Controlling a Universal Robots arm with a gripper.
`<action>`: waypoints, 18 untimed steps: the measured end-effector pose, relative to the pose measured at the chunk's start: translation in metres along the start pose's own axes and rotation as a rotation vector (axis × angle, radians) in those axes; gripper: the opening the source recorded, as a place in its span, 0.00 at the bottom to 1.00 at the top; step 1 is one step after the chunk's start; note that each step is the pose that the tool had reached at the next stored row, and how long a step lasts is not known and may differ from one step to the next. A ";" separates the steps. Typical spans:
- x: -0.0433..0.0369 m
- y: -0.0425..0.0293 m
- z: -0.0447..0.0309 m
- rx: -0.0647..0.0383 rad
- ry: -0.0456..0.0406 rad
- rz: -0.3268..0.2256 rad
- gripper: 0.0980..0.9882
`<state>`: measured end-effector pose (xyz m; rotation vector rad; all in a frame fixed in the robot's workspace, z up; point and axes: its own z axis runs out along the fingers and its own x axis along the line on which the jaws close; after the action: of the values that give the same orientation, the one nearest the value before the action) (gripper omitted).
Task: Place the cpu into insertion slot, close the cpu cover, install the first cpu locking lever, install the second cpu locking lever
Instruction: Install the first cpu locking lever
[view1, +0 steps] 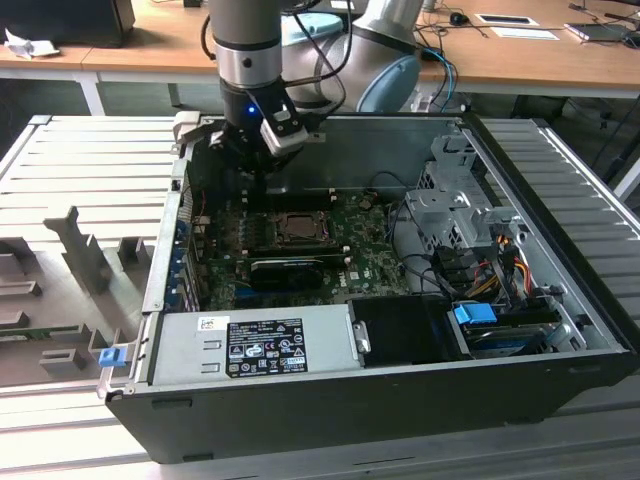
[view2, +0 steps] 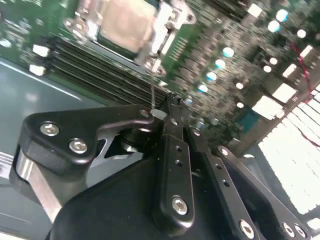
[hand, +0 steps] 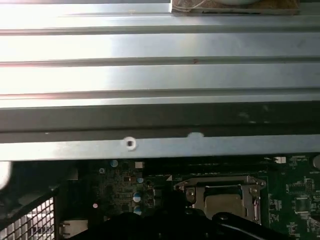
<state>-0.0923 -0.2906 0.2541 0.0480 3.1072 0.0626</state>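
Pale beige-silver square cpu sits in the silvery-rimmed insertion slot; black gripper pinched narrow just beyond it.

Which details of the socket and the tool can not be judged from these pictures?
- Tool: in the second wrist view its own black links hide the tips.
- Cpu: in the second wrist view the picture edge cuts it; in the first wrist view the dark tool body hides its near part.
- Cpu cover: locking levers too thin and blurred to judge in both wrist views.
- Insertion slot: too small in the exterior view.
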 end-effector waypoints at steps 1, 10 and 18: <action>-0.0044 0.0002 0.0005 0.000 0.0005 0.000 0.01; -0.0380 0.0011 0.0095 -0.013 0.0040 -0.011 0.01; -0.0464 0.0060 0.0215 -0.014 0.0056 -0.044 0.01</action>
<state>-0.0450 -0.2853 0.2344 -0.0211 3.1114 0.0842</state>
